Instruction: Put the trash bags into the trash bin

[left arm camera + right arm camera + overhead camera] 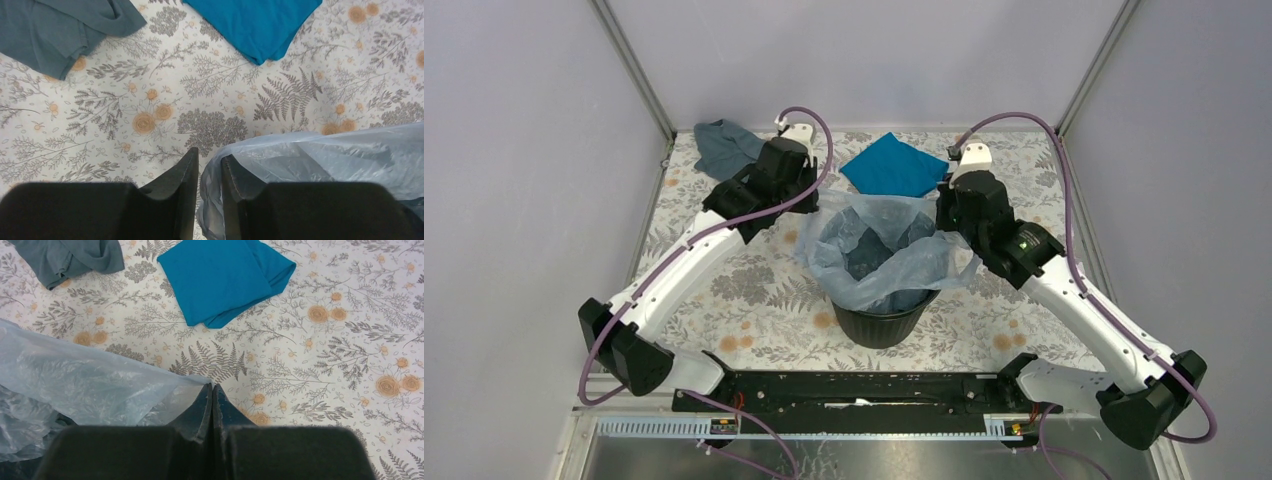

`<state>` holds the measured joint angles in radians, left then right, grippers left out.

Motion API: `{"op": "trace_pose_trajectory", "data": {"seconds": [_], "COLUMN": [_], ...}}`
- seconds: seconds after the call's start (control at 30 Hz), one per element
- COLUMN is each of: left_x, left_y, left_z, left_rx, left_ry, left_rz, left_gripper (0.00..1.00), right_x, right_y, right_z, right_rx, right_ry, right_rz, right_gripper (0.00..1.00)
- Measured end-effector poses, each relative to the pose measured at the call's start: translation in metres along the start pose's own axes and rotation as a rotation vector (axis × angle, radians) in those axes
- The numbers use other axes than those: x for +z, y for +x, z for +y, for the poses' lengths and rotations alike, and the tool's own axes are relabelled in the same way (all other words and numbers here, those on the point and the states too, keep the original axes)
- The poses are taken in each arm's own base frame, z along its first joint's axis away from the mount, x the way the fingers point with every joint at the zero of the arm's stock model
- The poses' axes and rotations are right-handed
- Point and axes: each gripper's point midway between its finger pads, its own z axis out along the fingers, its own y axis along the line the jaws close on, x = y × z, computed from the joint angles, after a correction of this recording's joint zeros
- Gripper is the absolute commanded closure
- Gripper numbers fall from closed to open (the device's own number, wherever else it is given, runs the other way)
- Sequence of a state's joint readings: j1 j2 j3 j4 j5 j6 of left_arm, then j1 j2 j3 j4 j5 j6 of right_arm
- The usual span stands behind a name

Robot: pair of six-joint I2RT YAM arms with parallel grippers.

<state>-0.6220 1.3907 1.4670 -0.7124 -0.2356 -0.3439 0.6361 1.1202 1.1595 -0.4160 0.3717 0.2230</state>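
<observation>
The black ribbed trash bin (879, 325) stands in the middle of the table. The pale blue translucent trash bag (884, 250) is spread over its mouth, hanging inside and over the rim. My left gripper (812, 212) is at the bag's far left edge. In the left wrist view its jaws (210, 155) are nearly shut, with bunched bag film (325, 155) between them. My right gripper (946, 215) is at the bag's far right edge. In the right wrist view it (212, 386) is shut tight on a corner of the bag (75, 375).
A bright teal cloth (894, 165) lies folded behind the bin, between the two grippers. A dull grey-blue cloth (724, 145) lies crumpled at the back left corner. Grey walls with metal posts close the table on three sides.
</observation>
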Motion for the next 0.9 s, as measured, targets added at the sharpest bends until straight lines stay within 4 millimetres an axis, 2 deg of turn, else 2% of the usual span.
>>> {"op": "trace_pose_trajectory", "data": {"seconds": [0.1, 0.2, 0.23, 0.3, 0.33, 0.43, 0.57, 0.7, 0.73, 0.83, 0.9], "left_x": [0.010, 0.017, 0.017, 0.016, 0.014, 0.009, -0.001, -0.004, -0.004, -0.004, -0.004], "left_y": [0.016, 0.050, 0.063, 0.080, 0.086, 0.098, 0.105, 0.105, 0.105, 0.106, 0.106], "left_z": [0.001, 0.001, 0.000, 0.000, 0.000, -0.002, -0.003, -0.007, -0.008, -0.009, -0.009], "left_rx": [-0.012, -0.032, -0.042, -0.055, -0.068, -0.098, -0.133, -0.153, -0.155, -0.162, -0.167], "left_ry": [0.017, 0.050, 0.064, 0.084, 0.091, 0.118, 0.144, 0.166, 0.169, 0.172, 0.171], "left_rz": [0.034, 0.113, 0.144, 0.184, 0.198, 0.219, 0.227, 0.231, 0.232, 0.235, 0.235], "left_gripper": [0.75, 0.75, 0.75, 0.75, 0.74, 0.72, 0.69, 0.65, 0.63, 0.59, 0.58], "right_x": [0.002, 0.001, 0.000, -0.006, -0.009, -0.019, -0.042, -0.075, -0.089, -0.110, -0.119], "right_y": [0.009, 0.025, 0.031, 0.033, 0.036, 0.046, 0.043, 0.030, 0.031, 0.042, 0.051], "right_z": [-0.002, -0.006, -0.008, -0.010, -0.012, -0.020, -0.026, -0.024, -0.024, -0.021, -0.016], "right_rx": [0.001, 0.006, 0.016, 0.030, 0.034, 0.040, 0.065, 0.106, 0.122, 0.154, 0.184], "right_ry": [0.002, 0.000, -0.003, -0.008, -0.007, 0.011, 0.026, -0.020, -0.048, -0.103, -0.148], "right_rz": [0.010, 0.033, 0.039, 0.026, 0.028, 0.063, 0.116, 0.124, 0.133, 0.169, 0.190], "right_gripper": [0.96, 0.88, 0.83, 0.64, 0.54, 0.33, 0.18, 0.16, 0.16, 0.17, 0.24]}}
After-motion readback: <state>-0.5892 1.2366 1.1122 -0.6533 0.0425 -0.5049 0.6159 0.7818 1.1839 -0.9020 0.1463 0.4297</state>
